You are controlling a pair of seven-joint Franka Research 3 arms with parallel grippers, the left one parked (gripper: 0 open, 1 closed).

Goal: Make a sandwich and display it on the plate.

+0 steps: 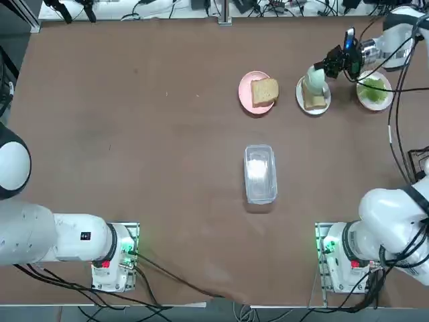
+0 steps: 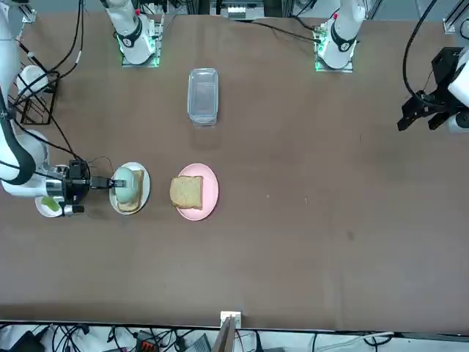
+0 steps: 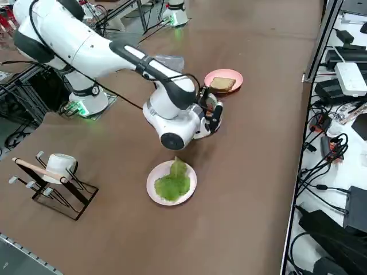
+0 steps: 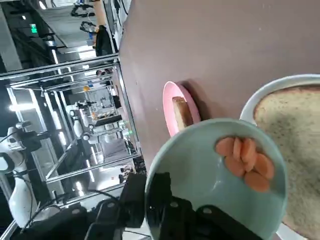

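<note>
One slice of toasted bread (image 1: 313,99) was seen lying on the small white plate (image 1: 325,107) at the far right of the brown table (image 1: 147,161); the sandwich was not yet assembled. Above that slice a pale green bowl (image 4: 210,175) holding orange-red slices (image 4: 246,163) was tilted steeply. The bowl's rim was pinched by the right gripper (image 1: 330,66), whose fingers were pressed together on it.

A second bread slice (image 1: 265,91) was seen on a pink plate (image 1: 247,94) just to the left of the white plate in the top view. On the other side, another white plate (image 3: 153,184) carrying green lettuce (image 3: 172,182) was placed close by. Nearer the robot, well apart from the plates, a clear lidded container (image 1: 260,173) was laid at mid-table.

The table surface was plain and matt brown. A wire rack (image 3: 54,192) with a white cup (image 3: 59,165) was set near the table's right edge. Cables and equipment were strewn along a bench beside the table, and metal framing and lights were visible in the room beyond.

In the right side view the working plate and bowl were hidden behind the arm. In the wrist view the gripper's fingertips were dark and hard to make out against the bowl.
</note>
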